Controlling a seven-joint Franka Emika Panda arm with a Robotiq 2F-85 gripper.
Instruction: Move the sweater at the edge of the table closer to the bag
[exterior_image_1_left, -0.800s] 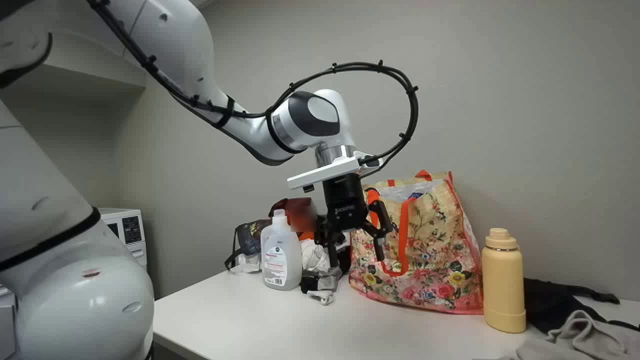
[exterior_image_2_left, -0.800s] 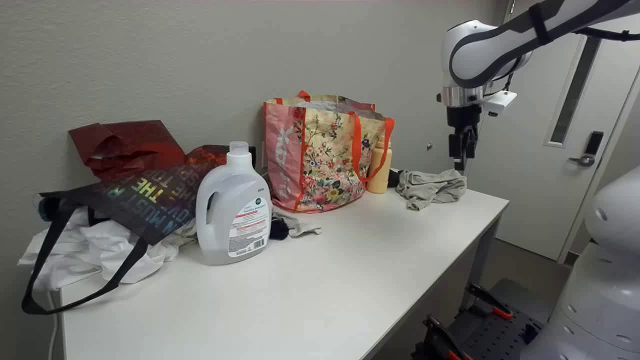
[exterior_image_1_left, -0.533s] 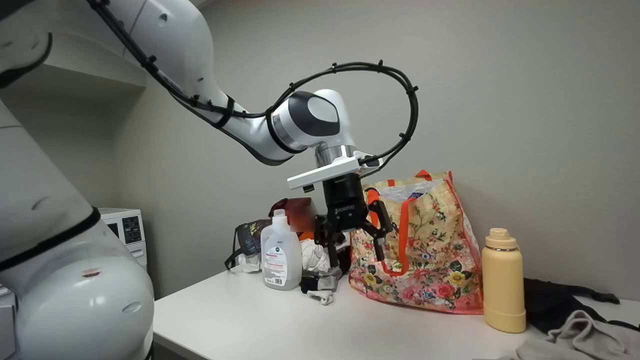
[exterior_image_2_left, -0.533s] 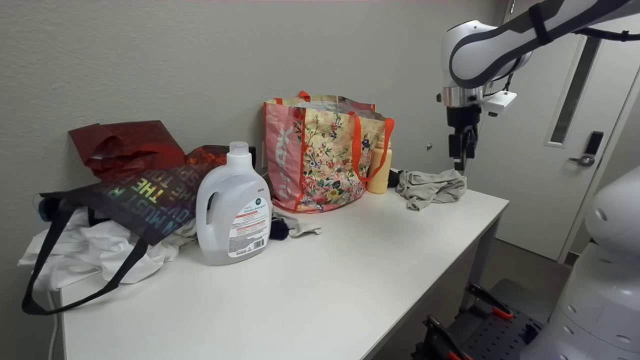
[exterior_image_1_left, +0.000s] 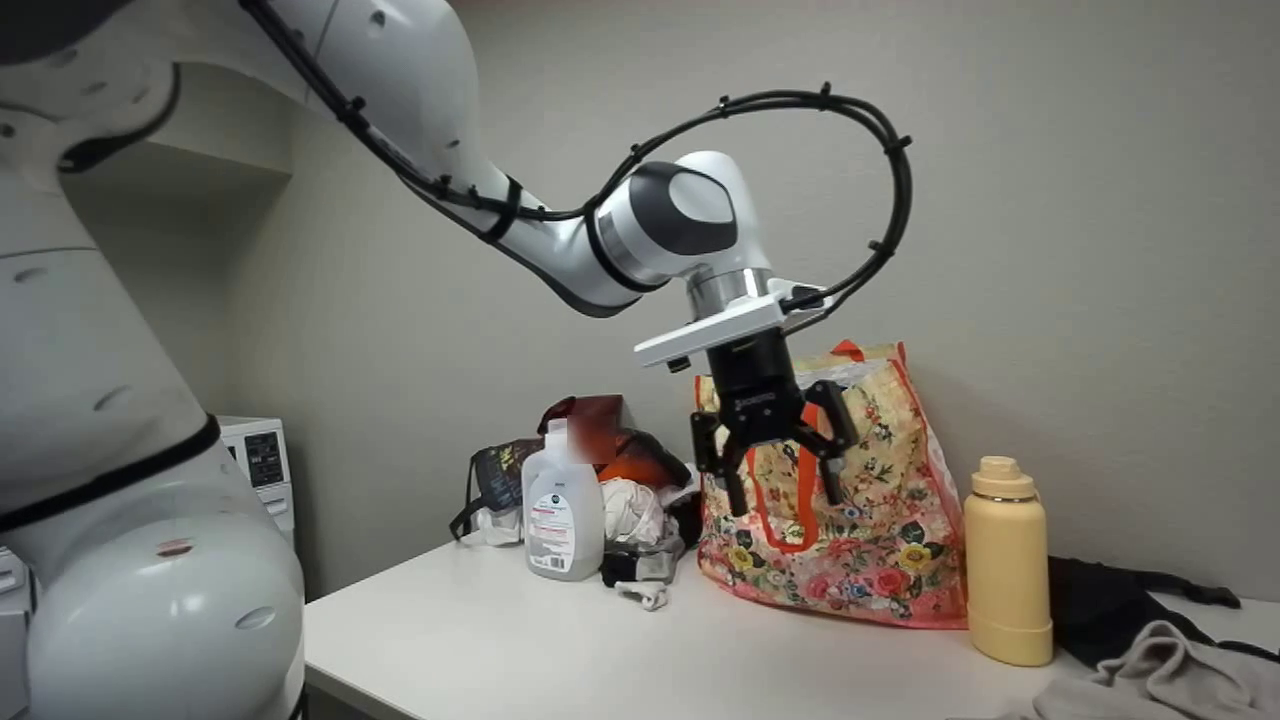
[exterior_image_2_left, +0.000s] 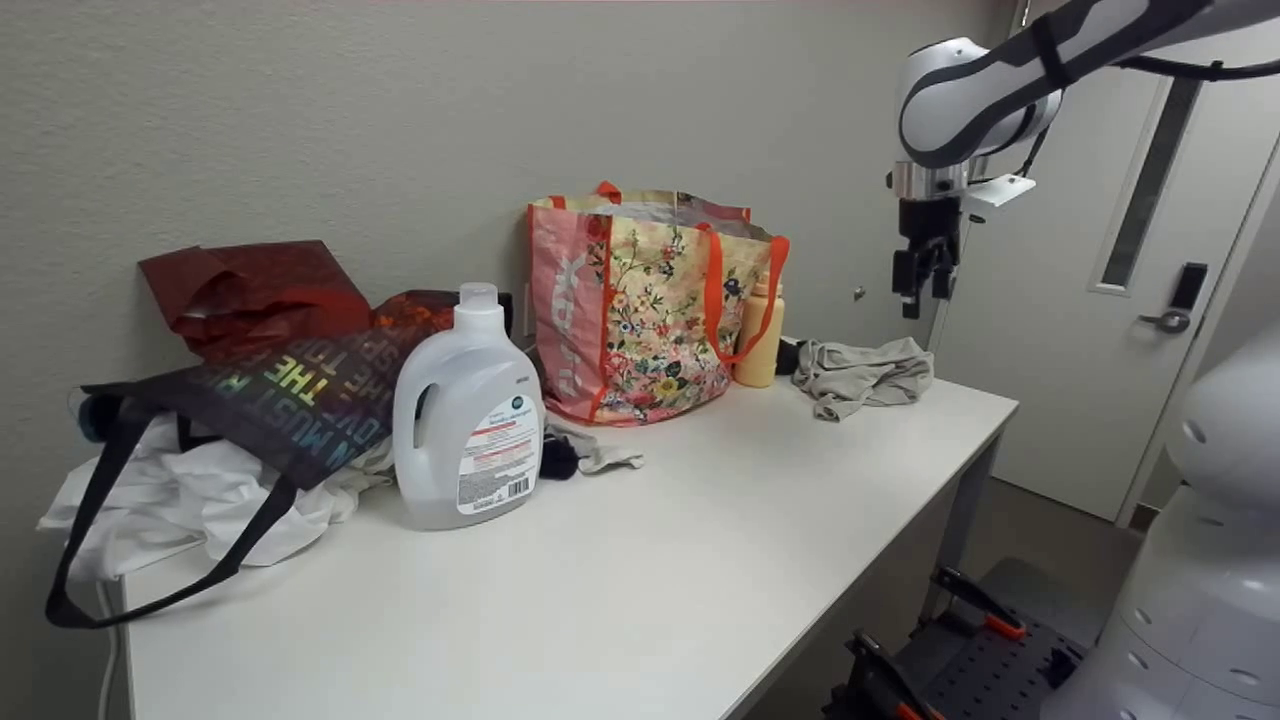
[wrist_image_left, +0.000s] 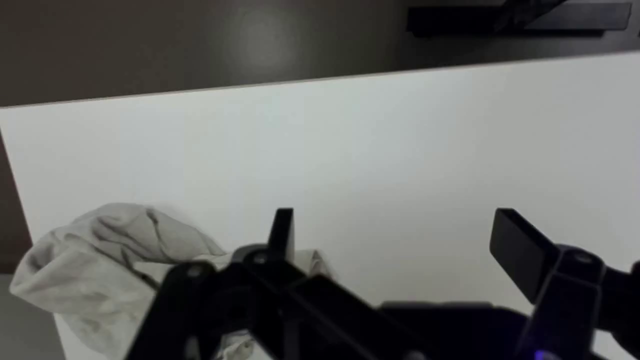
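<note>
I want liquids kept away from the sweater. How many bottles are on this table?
2: the detergent bottle near the white cloth, and the yellow bottle beside the flowered bag; both exterior views show each. Others may be hidden behind the bag or the cloth.

In dim, even light we find a blurred patch at one o'clock of the bottle (exterior_image_1_left: 563, 515) in an exterior view. Our wrist view shows a bright counter (wrist_image_left: 380, 150), the claw (wrist_image_left: 397, 235) blackish toward five o'clock, hazy glare on the floor (wrist_image_left: 265, 42) near eleven.
</note>
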